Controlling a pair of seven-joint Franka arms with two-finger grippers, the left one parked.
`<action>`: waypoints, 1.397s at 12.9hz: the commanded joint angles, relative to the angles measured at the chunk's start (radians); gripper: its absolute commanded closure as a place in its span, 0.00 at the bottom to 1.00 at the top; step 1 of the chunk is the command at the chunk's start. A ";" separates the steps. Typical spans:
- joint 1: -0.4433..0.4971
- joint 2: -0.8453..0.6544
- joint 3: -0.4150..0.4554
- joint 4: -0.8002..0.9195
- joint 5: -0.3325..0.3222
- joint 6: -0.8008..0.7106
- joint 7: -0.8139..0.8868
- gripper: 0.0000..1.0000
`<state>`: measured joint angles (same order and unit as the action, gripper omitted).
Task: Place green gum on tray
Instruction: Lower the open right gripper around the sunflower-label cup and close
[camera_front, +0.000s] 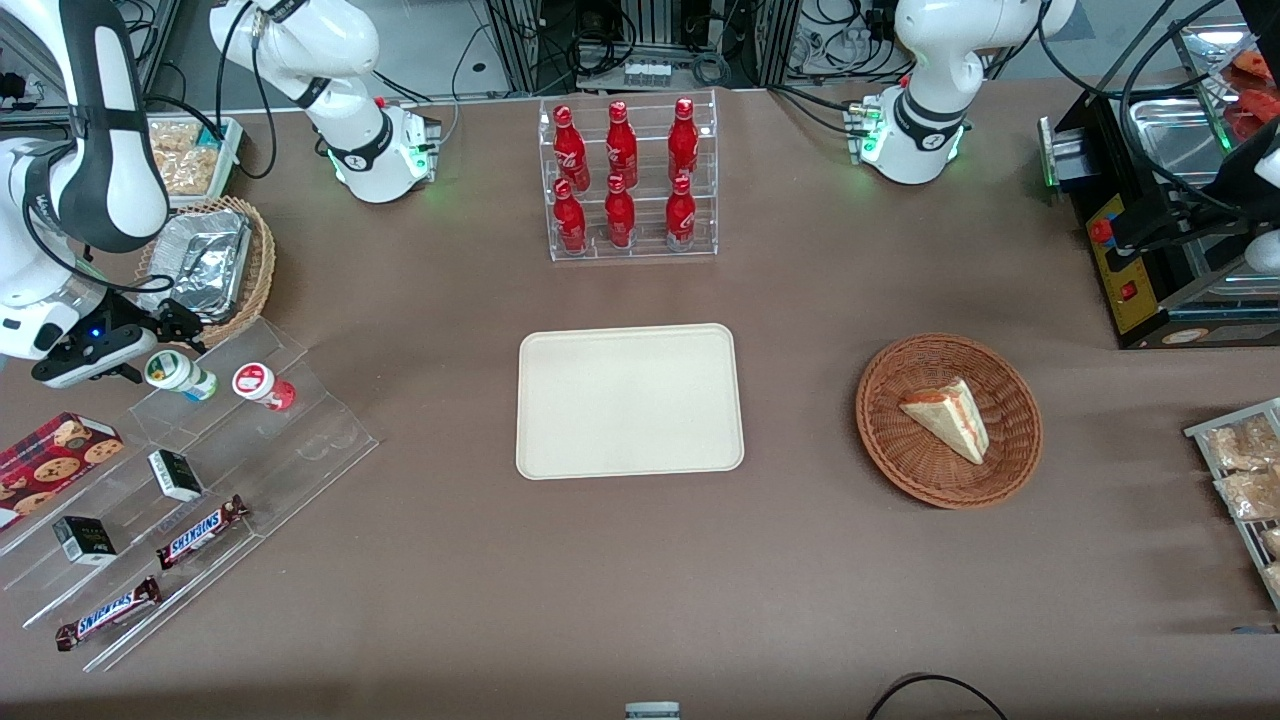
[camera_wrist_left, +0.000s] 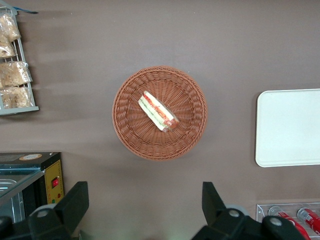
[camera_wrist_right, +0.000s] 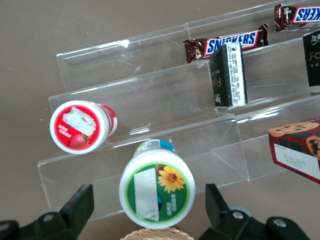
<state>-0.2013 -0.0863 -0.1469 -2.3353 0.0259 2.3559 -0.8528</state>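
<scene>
The green gum (camera_front: 180, 376) is sitting on the top step of a clear acrylic stepped rack (camera_front: 200, 490) near the working arm's end of the counter (camera_front: 640, 580), with the red-lidded bottle (camera_front: 263, 386) just beside it on the next step down. The hand (camera_front: 170, 335) is hovering just above and beside the green gum, its fingers (camera_wrist_right: 75, 210) spread wide on either side of the green lid and not touching it. A wicker basket with a foil container (camera_front: 205, 265) is sitting close by the hand, farther from the front camera, crowding that side. Lower steps of the rack are carrying small dark boxes (camera_front: 175, 475) and Snickers bars (camera_front: 200, 532), and a cookie box (camera_front: 55, 455) is on the top step. The tray (camera_front: 629, 400) is lying bare in the middle of the counter, well apart from the rack, with open brown surface between them and along its edges. A clear rack of red bottles (camera_front: 628, 180) is standing farther from the front camera than the tray, and a round basket holding a sandwich wedge (camera_front: 948, 420) is sitting toward the parked arm's end.
</scene>
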 joint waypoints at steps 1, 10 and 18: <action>-0.013 0.005 0.000 -0.012 0.012 0.034 -0.031 0.01; -0.006 0.011 0.001 -0.003 0.014 0.025 -0.022 1.00; 0.002 -0.007 0.027 0.167 0.012 -0.229 -0.026 1.00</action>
<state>-0.2012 -0.0861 -0.1291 -2.2546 0.0259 2.2477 -0.8652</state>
